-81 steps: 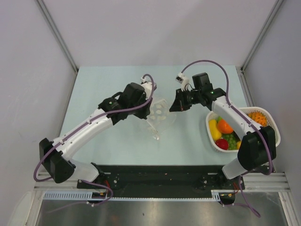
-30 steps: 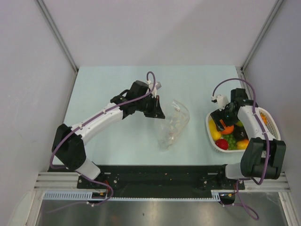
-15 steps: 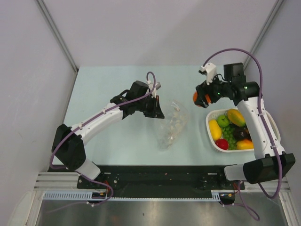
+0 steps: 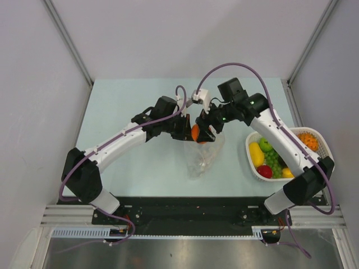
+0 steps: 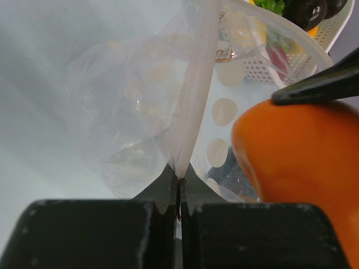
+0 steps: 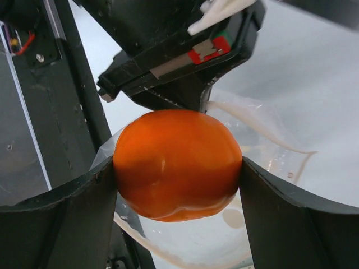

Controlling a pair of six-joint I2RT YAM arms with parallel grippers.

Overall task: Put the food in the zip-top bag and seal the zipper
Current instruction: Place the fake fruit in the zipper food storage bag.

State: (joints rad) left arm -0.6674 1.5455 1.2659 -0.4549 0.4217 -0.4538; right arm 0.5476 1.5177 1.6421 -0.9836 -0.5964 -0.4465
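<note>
The clear zip-top bag lies mid-table with its mouth lifted. My left gripper is shut on the bag's whitish zipper, pinching the strip between its tips. My right gripper is shut on an orange, one finger on each side, right at the bag's mouth and next to the left gripper. The orange fills the right of the left wrist view. More food sits in the basket: a yellow mango, green grapes and a red piece.
The white slotted basket stands at the right edge of the table, near the right wall. The two arms nearly touch over the bag. A black rail runs along the near table edge.
My right arm has carried the orange leftwards from above the basket to the bag's mouth. The left gripper has kept its hold on the zipper edge and moved a little down and sideways.
</note>
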